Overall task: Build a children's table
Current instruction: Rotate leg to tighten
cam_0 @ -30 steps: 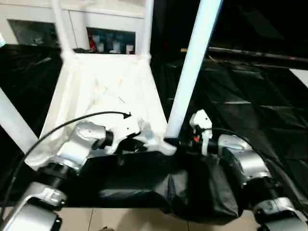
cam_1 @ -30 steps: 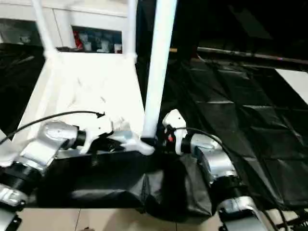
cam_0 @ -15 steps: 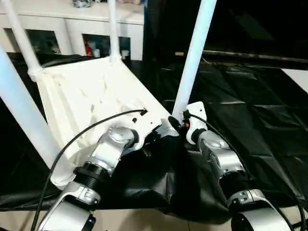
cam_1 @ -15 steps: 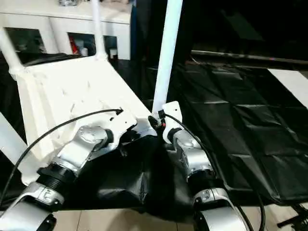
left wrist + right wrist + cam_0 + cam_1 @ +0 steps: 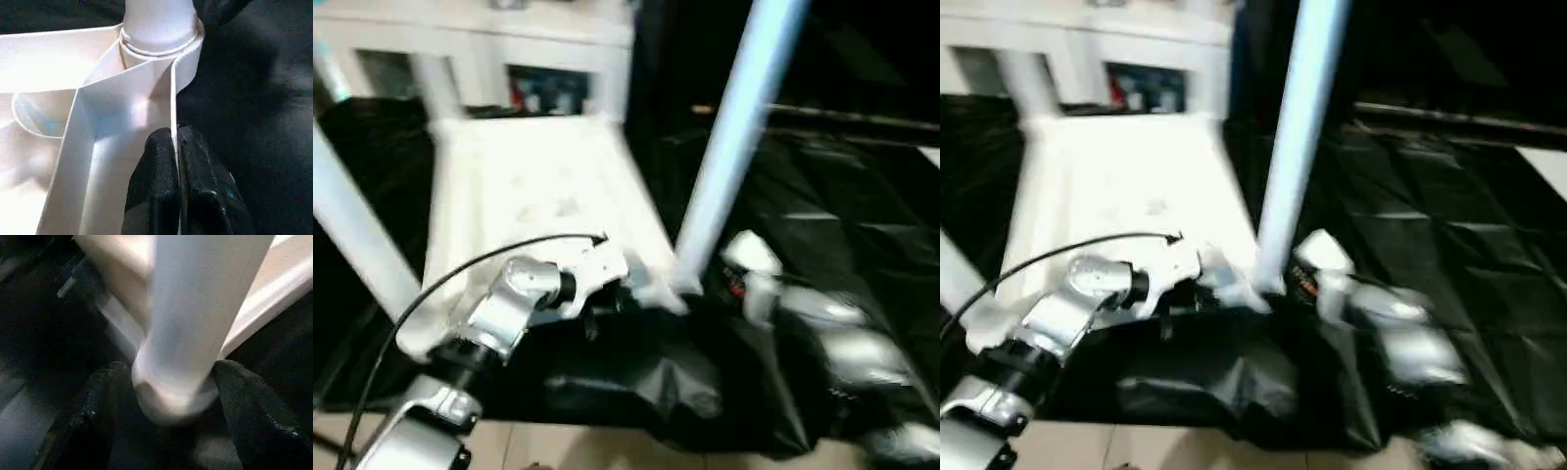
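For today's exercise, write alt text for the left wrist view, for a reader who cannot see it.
Two black fingers of the left hand pinch a thin white rim of the upturned tabletop. Just beyond, a white leg sits in the round corner socket, over black sheeting.

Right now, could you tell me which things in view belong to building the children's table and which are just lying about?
Belonging to the job:
- tabletop, upside down, its rim pinched by the left gripper
- legs standing in its corners, including the near leg
- right gripper, its fingers either side of that leg's base

Just lying about:
- white cabinet behind
- black sheeting underneath
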Robot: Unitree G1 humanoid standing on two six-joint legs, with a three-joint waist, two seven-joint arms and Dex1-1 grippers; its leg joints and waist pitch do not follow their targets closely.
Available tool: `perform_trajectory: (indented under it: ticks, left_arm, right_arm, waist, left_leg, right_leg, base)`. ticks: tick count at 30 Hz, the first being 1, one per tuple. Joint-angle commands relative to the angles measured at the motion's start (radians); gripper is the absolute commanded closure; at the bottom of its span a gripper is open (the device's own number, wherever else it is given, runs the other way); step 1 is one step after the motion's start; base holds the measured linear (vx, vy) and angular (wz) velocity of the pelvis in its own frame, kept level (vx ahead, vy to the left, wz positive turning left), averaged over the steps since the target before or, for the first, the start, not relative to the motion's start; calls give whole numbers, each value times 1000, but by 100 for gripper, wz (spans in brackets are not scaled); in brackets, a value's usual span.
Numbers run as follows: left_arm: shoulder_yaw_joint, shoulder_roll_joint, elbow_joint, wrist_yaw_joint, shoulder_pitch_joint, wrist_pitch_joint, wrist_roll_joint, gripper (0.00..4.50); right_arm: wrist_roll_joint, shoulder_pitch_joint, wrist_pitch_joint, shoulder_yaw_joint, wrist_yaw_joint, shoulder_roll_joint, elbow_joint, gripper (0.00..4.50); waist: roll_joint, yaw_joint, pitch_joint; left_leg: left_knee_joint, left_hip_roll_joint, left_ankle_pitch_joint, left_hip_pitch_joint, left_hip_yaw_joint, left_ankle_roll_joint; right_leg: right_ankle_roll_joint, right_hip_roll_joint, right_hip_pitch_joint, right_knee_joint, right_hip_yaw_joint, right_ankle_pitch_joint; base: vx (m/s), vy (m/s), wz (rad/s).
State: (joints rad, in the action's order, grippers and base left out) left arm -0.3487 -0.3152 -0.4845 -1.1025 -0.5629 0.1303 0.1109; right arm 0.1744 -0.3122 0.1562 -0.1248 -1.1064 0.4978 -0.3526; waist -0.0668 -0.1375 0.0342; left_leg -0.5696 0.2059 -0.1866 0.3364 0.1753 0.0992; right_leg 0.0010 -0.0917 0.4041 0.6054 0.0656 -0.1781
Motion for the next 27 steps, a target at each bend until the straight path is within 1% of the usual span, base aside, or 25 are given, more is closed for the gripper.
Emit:
perform_trajectory:
  ticks: [1, 2, 3, 4, 5, 8, 9, 11, 12, 13, 15, 17, 18, 21, 22, 23, 26, 27]
  left_arm:
    - [-22, 2, -35, -28, -11, -35, -12, 450]
    - [-24, -9, -37, -56, -14, -38, -18, 450]
    - [-30, -28, -29, -111, -16, -38, -34, 450]
    - [-31, -33, -25, -124, -17, -38, -39, 450]
    - [-31, -36, -26, -132, -18, -42, -40, 450]
    - [-35, -47, -37, -155, -25, -60, -37, 450]
    - [-36, -51, -42, -163, -26, -68, -37, 450]
    - [-38, -58, -42, -188, -25, -73, -42, 450]
    - [-39, -61, -42, -195, -24, -75, -43, 450]
    - [-39, -62, -42, -197, -24, -76, -43, 450]
    - [-42, -77, -25, -220, -15, -67, -51, 450]
    - [-43, -88, -7, -239, -7, -57, -60, 450]
    - [-44, -96, 13, -259, 3, -50, -70, 450]
    - [-50, -119, 56, -295, 23, -35, -81, 450]
    - [-54, -128, 66, -306, 29, -32, -82, 450]
    - [-56, -133, 72, -314, 32, -30, -83, 450]
    - [-55, -154, 95, -333, 48, -29, -89, 450]
    - [-55, -157, 101, -336, 51, -28, -91, 450]
  right_arm:
    - [18, 16, 23, 3, -76, 33, 32, 144]
    - [26, 28, 33, 10, -99, 63, 41, 144]
    - [49, 46, 62, 29, -127, 113, 58, 144]
    - [55, 51, 68, 40, -129, 126, 60, 144]
    - [59, 55, 74, 47, -131, 135, 66, 144]
    - [64, 58, 75, 72, -110, 152, 57, 144]
    - [67, 57, 72, 86, -99, 156, 50, 144]
    - [74, 53, 70, 110, -84, 158, 37, 144]
    - [77, 53, 68, 117, -78, 159, 36, 144]
    - [78, 53, 68, 119, -77, 159, 36, 144]
    - [84, 40, 65, 143, -21, 144, 31, 144]
    - [73, 28, 63, 156, 39, 122, 26, 144]
    - [64, 21, 57, 161, 78, 101, 21, 144]
    - [62, 15, 50, 163, 109, 71, 20, 144]
    - [61, 14, 48, 163, 116, 65, 21, 144]
    - [60, 13, 46, 163, 120, 60, 21, 144]
    - [61, 11, 37, 165, 155, 37, 24, 144]
    - [61, 11, 36, 165, 163, 32, 26, 144]
  waist:
    - [-4, 8, -41]
    - [-4, 8, -43]
    - [0, 5, -44]
    - [-2, 4, -44]
    - [-1, 5, -43]
    - [-2, 4, -45]
    - [0, 5, -46]
    - [-2, 4, -48]
    - [1, 3, -48]
    - [1, 3, -48]
    - [2, 2, -49]
    - [1, 2, -50]
    - [1, 3, -49]
    - [4, 4, -48]
    - [5, 4, -50]
    - [6, 5, -49]
    - [9, 4, -47]
    - [7, 4, -46]
  left_leg:
    - [68, 23, -269, 8, 1, -69]
    - [68, 22, -267, 11, 0, -68]
    - [66, 24, -265, 8, -1, -63]
    - [67, 24, -263, 8, 0, -64]
    - [67, 23, -254, 10, -1, -61]
    - [63, 23, -231, 10, 0, -58]
    - [62, 23, -225, 10, 0, -59]
    - [60, 23, -207, 10, 1, -59]
    - [59, 24, -195, 10, 2, -62]
    - [59, 24, -192, 10, 2, -62]
    - [59, 24, -180, 8, 2, -60]
    - [58, 23, -166, 9, 3, -57]
    - [58, 23, -165, 10, 3, -53]
    - [60, 24, -180, 10, 3, -45]
    - [61, 26, -178, 8, 2, -43]
    - [61, 24, -180, 8, 3, -43]
    - [63, 25, -194, 7, 3, -35]
    - [63, 25, -196, 8, 3, -33]
  right_leg:
    - [-170, -44, -43, -80, -42, -272]
    - [-165, -44, -46, -81, -39, -287]
    - [-159, -46, -45, -83, -40, -302]
    - [-159, -46, -46, -84, -40, -300]
    - [-162, -47, -47, -82, -41, -301]
    - [-171, -46, -47, -79, -39, -276]
    - [-176, -47, -47, -78, -38, -263]
    - [-184, -47, -48, -74, -38, -238]
    - [-193, -46, -48, -72, -38, -214]
    - [-197, -46, -48, -71, -38, -206]
    - [-207, -45, -48, -68, -37, -178]
    - [-215, -44, -50, -64, -36, -153]
    - [-215, -46, -50, -62, -37, -154]
    - [-213, -47, -50, -64, -36, -173]
    - [-214, -48, -50, -62, -37, -166]
    - [-215, -45, -48, -63, -37, -163]
    - [-211, -45, -49, -63, -37, -173]
    - [-208, -46, -49, -64, -38, -179]
  base:
    - [0, 0, 0]
    - [0, 0, 0]
    - [0, 0, 0]
    - [0, 0, 0]
    - [0, 0, 0]
    - [0, 0, 0]
    - [0, 0, 0]
    - [0, 0, 0]
    - [0, 0, 0]
    - [0, 0, 0]
    - [0, 0, 0]
    - [0, 0, 0]
    - [0, 0, 0]
    - [0, 0, 0]
    - [0, 0, 0]
    - [0, 0, 0]
    - [0, 0, 0]
    - [0, 0, 0]
